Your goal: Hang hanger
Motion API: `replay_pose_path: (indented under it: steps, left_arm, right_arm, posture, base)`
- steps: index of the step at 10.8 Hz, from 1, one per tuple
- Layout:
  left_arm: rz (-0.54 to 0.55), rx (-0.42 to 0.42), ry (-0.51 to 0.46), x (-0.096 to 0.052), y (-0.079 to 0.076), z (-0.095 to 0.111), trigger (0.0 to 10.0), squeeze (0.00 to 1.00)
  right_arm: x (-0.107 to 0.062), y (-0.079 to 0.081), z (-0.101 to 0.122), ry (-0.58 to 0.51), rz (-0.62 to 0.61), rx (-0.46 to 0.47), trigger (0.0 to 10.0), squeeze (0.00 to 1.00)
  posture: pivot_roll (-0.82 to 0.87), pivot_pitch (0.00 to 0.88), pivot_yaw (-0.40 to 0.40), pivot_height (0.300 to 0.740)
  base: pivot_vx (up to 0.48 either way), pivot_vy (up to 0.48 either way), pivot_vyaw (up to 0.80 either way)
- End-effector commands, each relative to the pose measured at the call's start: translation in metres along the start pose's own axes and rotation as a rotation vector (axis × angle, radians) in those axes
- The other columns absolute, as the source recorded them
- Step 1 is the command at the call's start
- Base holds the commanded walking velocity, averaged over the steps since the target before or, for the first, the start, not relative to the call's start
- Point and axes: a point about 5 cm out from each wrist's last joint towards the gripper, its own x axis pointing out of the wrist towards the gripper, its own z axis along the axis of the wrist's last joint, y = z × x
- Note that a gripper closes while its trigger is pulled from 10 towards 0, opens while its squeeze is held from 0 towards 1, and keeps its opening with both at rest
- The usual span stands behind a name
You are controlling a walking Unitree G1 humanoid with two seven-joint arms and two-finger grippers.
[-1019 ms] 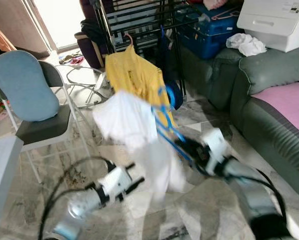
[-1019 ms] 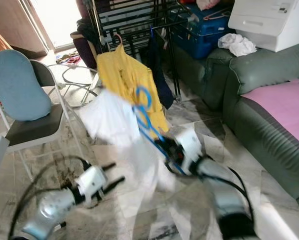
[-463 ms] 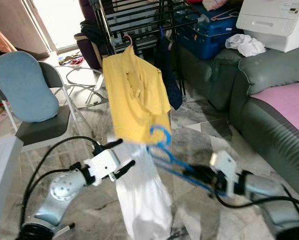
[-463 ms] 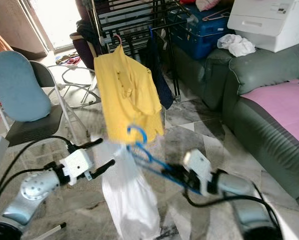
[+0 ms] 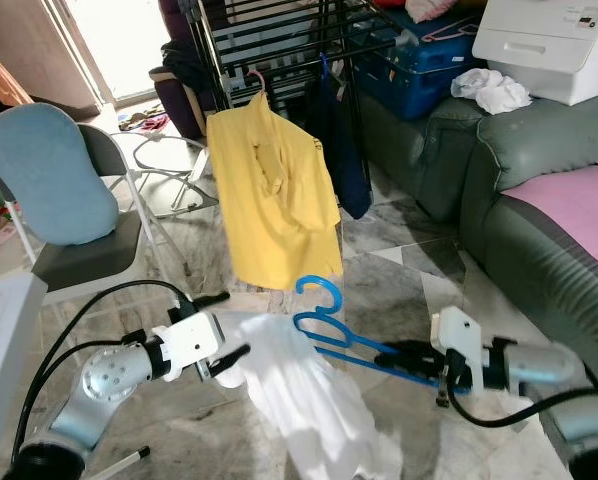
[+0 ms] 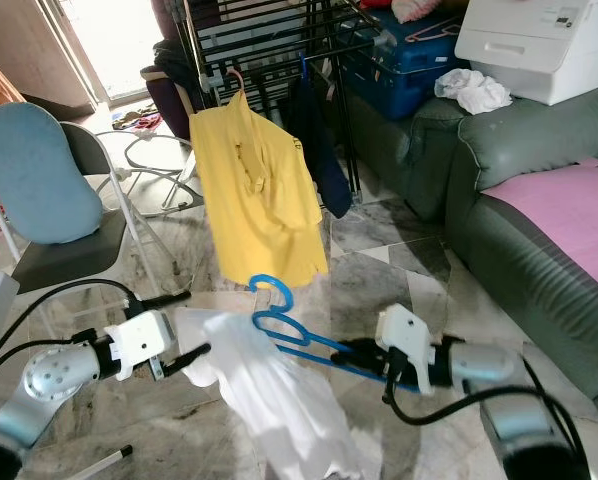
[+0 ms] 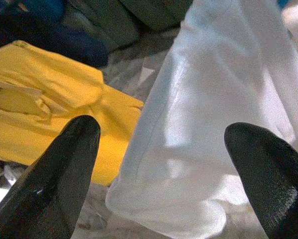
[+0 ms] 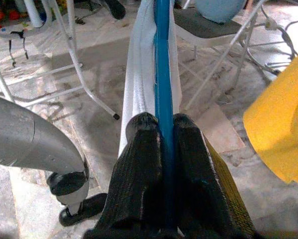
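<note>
Down low in front of the robot, the right gripper [image 5: 407,352] has its two black fingers pinched tight on the blue hanger [image 5: 331,332], holding it nearly flat above the marble floor [image 5: 399,290] with the hook curling upward. A white garment [image 5: 309,395] hangs from that hanger and sags toward the floor in a crumpled heap. On the other side of the cloth, the left gripper [image 5: 227,348] sits with its fingers [image 7: 64,169] spread wide apart; the white cloth lies between them, but they are not closed on it.

A little farther back, a yellow shirt [image 5: 271,195] hangs on its own hanger from the black drying rack [image 5: 279,40], with a dark garment [image 5: 341,150] beside it. Off to the left stands a folding chair [image 5: 79,240] with a blue cushion [image 5: 49,170]. To the right is a green sofa [image 5: 519,200], with a pink cover [image 5: 579,200] and a white box [image 5: 549,45] up on its arm.
</note>
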Motion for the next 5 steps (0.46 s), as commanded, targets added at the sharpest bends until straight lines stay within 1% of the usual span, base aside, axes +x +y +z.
replay_pose_path:
  steps: [1,2,3,4,5]
  left_arm:
    - [-0.031,0.022,0.031,-0.002,0.005,-0.004,10.0,1.00]
    - [-0.041,0.010,0.035,0.002,0.008,-0.004,10.0,1.00]
    - [-0.086,0.012,0.049,0.010,0.009,-0.004,10.0,1.00]
    - [-0.137,0.011,0.061,0.015,0.008,-0.005,10.0,0.00]
    - [-0.174,-0.001,0.068,0.018,0.007,-0.005,10.0,0.00]
  right_arm:
    - [0.005,-0.003,0.017,-0.032,0.057,-0.087,10.0,0.00]
    - [0.006,-0.003,0.018,-0.023,0.078,-0.102,10.0,0.00]
    - [0.008,-0.003,0.023,-0.018,0.126,-0.123,10.0,0.00]
    - [0.009,-0.002,0.024,-0.011,0.149,-0.137,10.0,0.00]
    - [0.009,-0.002,0.024,0.000,0.163,-0.151,10.0,0.00]
  posture:
    - [-0.12,0.000,0.161,0.740]
    - [-0.12,0.000,0.160,0.740]
    - [-0.12,0.000,0.162,0.740]
    - [-0.13,0.000,0.161,0.740]
    - [-0.13,0.000,0.161,0.740]
  base:
    - [0.000,0.000,0.00]
    - [0.000,0.000,0.00]
    - [0.000,0.000,0.00]
    - [0.000,0.000,0.00]
    - [0.000,0.000,0.00]
